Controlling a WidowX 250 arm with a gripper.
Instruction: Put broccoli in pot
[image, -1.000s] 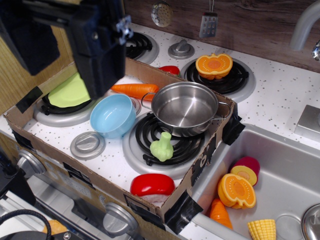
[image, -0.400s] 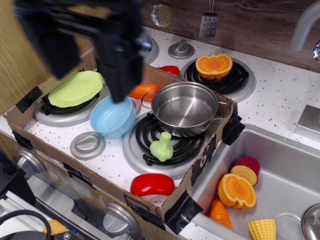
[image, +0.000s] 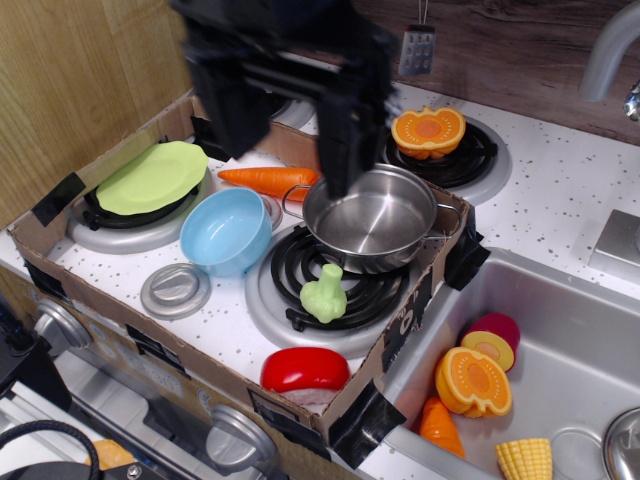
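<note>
The gripper (image: 335, 150), a dark blur a second ago over the lime-green plate (image: 150, 176) at the far left, now hangs over the far rim of the pot (image: 371, 216), having swept right across the toy stove. Two black fingers show, spread apart, one pointing down at the pot's far left edge, and nothing appears to be held. The broccoli (image: 324, 294) has not moved: it sits upright on the black burner grate (image: 300, 275), just near of the pot and apart from it. The pick has therefore not begun, and by my reading the arm must still come nearer and lower to reach the floret. A carrot (image: 268, 179) and a blue bowl (image: 226, 229) lie left of the pot inside the cardboard tray (image: 400, 330). The speckled white stovetop runs to a steel sink (image: 560, 330) at right, holding more toy food, before a dark wood wall.
</note>
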